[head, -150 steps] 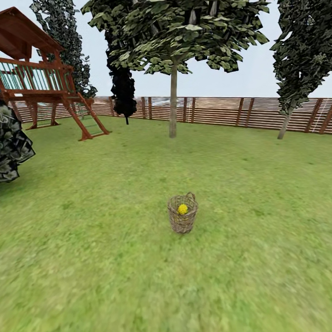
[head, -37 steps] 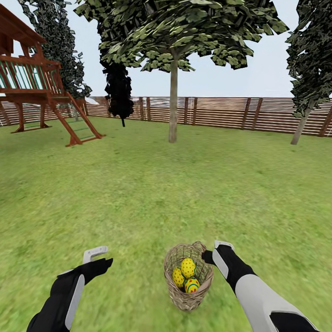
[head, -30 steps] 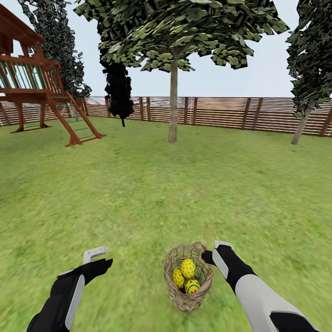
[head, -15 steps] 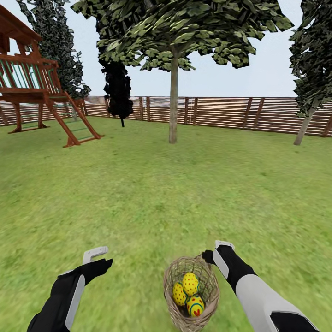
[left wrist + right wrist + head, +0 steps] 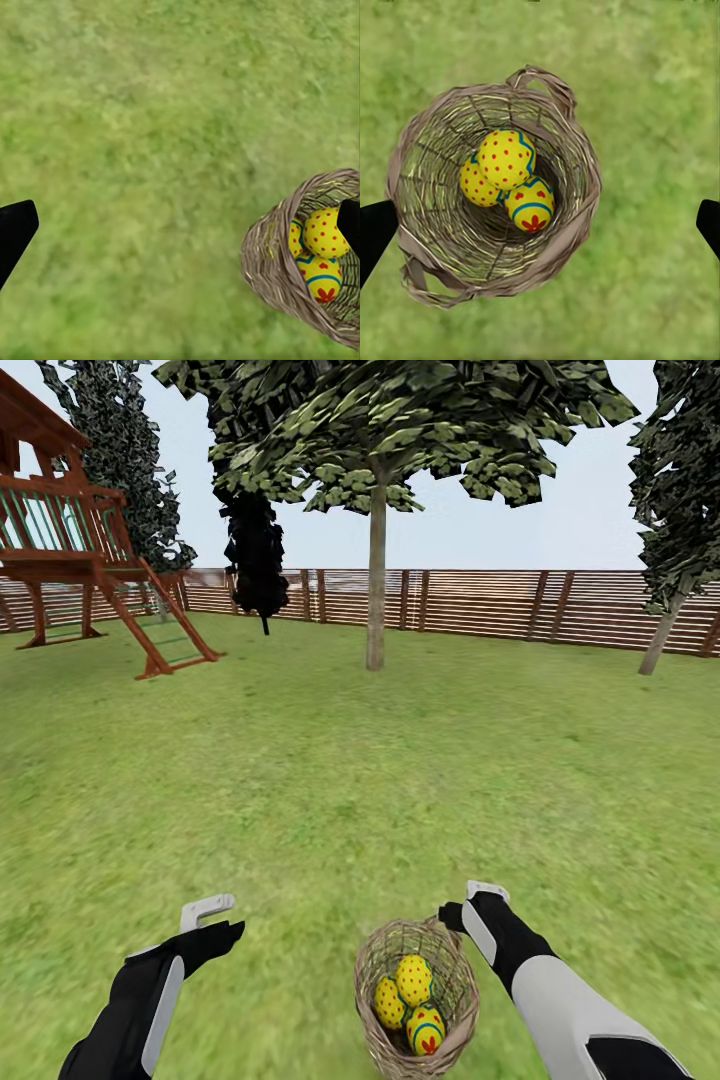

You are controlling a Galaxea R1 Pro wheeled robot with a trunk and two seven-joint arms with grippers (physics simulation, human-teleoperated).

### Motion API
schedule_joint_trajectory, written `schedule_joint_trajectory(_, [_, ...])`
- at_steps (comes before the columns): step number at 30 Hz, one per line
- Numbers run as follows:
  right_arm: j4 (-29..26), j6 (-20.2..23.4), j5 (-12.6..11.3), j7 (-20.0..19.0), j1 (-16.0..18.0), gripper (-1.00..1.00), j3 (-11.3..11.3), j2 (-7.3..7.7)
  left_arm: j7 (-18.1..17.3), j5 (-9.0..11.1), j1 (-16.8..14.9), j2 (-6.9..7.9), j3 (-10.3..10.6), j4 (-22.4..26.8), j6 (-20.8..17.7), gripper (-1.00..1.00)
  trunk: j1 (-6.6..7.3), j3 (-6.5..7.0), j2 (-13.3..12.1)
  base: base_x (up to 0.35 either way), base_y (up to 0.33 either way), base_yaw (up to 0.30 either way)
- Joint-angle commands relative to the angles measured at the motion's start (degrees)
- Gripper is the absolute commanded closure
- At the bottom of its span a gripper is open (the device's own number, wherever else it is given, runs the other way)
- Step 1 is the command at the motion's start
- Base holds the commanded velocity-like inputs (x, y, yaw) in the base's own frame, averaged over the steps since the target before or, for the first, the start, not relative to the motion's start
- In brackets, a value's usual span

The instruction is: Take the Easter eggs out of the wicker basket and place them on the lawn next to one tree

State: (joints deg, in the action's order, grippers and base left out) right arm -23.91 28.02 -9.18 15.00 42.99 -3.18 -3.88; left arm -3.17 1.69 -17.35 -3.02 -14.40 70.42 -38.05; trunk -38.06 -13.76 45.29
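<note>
1. The lawn takes up most of the head view, and the tree with the pale trunk stands upper centre, well apart from everything else. It looks like the easiest drop spot: open grass all the way, nothing in between.

2. The wicker basket sits bottom centre of the head view, upright on the grass, its lower edge cut off by the frame. The right wrist view looks almost straight down into it, so I'd say the right arm is the one to go in.

3. All three Easter eggs are still piled at the bottom of the basket, touching each other. Go for the top spotted one first and come straight down the middle so the fingers don't snag the rim or the loop handle.

4. The right gripper is just beside the basket rim, and the left gripper hangs over bare grass at lower left. In the wrist views the dark tips sit at opposite frame edges, so both pairs of fingers look spread wide, pinching nothing.

5. Hard to make out: the left spotted egg is partly hidden under the top one, and the left wrist view cuts the basket off at lower right.
</note>
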Motion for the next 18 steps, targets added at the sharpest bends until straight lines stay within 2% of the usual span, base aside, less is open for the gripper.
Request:
schedule_joint_trajectory(1, [-0.1,-0.1,-0.6,0.4,0.0,-1.0,-0.2,-0.02,-0.3,0.2,-0.1,-0.06,-0.2,0.1,-0.3,-1.0,-0.24,-0.27,0.5,0.0,0.0,0.0])
schedule_joint_trajectory(4, [0.4,-1.3,-0.4,0.4,0.0,-1.0,-0.1,0.0,-0.3,0.2,-0.1,-0.06,-0.2,0.1,-0.3,-1.0,-0.9,-0.81,1.7,0.0,0.0,0.0])
schedule_joint_trajectory(10, [3.4,-3.9,2.0,0.4,0.0,-1.0,0.4,-0.01,-0.3,0.2,-0.1,-0.06,-0.2,0.1,-0.4,-1.0,-2.21,-1.89,4.1,0.0,0.0,0.0])
schedule_joint_trajectory(18, [8.9,-9.5,2.3,0.5,0.0,-1.0,0.5,0.01,-0.3,0.3,-0.1,-0.13,-0.2,0.4,-0.4,-1.0,-3.97,-3.32,7.3,0.0,0.0,0.0])
